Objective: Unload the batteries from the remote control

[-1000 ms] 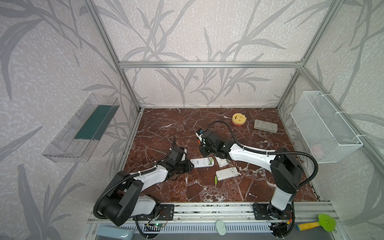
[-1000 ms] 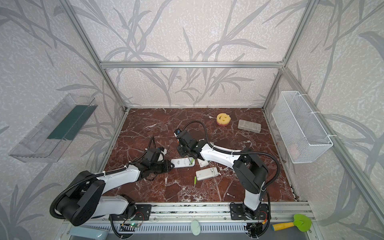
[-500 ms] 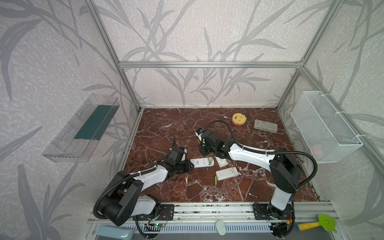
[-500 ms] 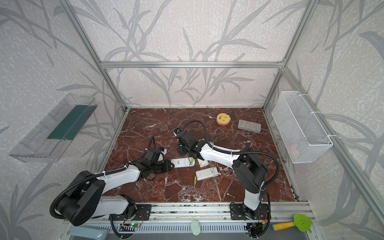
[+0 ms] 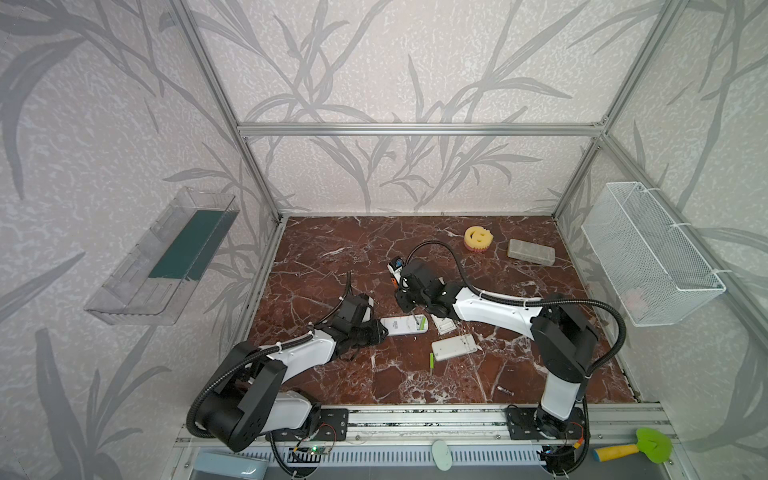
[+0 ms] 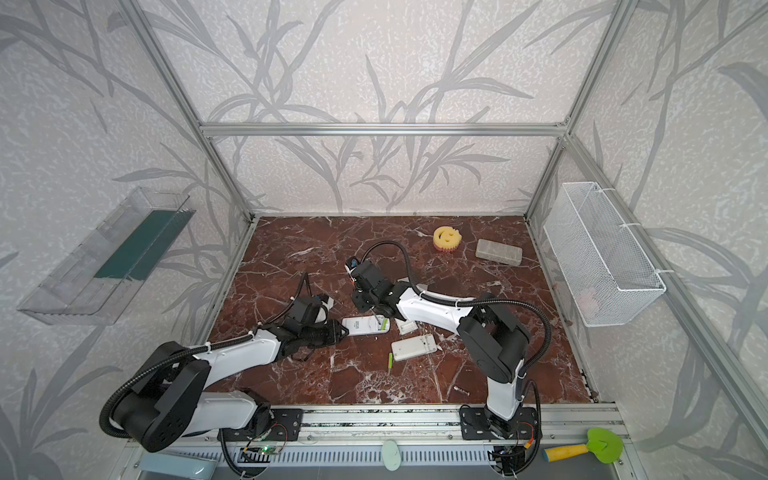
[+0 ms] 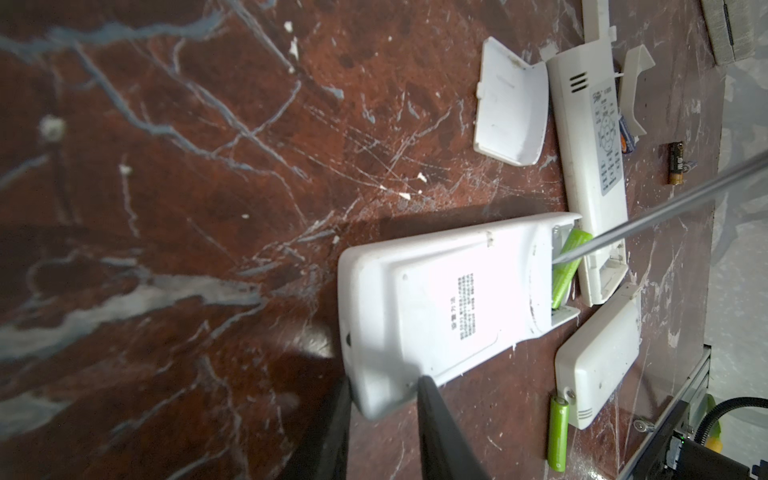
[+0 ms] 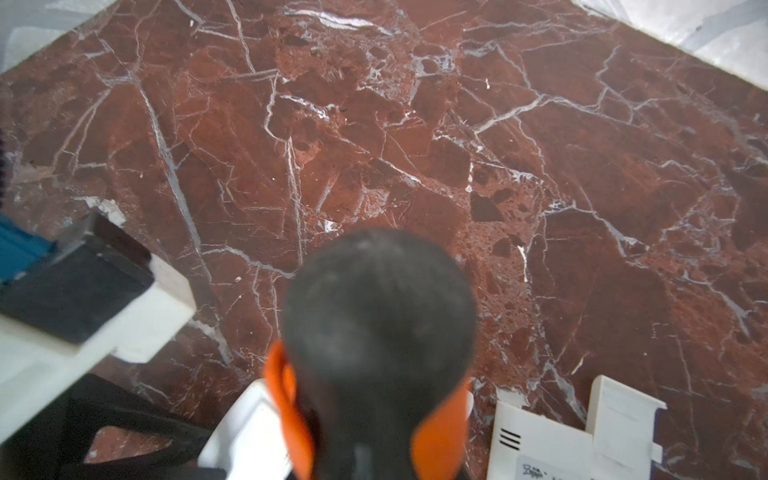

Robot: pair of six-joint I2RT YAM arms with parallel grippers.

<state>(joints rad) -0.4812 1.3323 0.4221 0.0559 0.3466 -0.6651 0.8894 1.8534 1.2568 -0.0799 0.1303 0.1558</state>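
Observation:
A white remote control (image 5: 402, 326) (image 6: 362, 325) (image 7: 436, 299) lies back up on the marble floor with its compartment open. One lime green battery sits in that compartment, tilted up. My left gripper (image 7: 384, 386) (image 5: 380, 332) is shut on the remote's closed end. In my right gripper (image 5: 409, 303) (image 6: 365, 303), which is shut, stands an orange-handled screwdriver (image 8: 378, 332). Its metal shaft (image 7: 665, 216) reaches into the compartment beside the green battery. One loose green battery (image 5: 432, 360) (image 7: 557, 432) lies on the floor, and a dark one (image 7: 675, 163) lies farther off.
A second long white remote (image 7: 590, 166), a white box-like device (image 5: 453, 347) and a loose white cover (image 7: 511, 104) lie close by. A small screw (image 5: 504, 390) is near the front rail. A yellow smiley sponge (image 5: 478, 237) and a grey block (image 5: 531, 251) sit at the back right.

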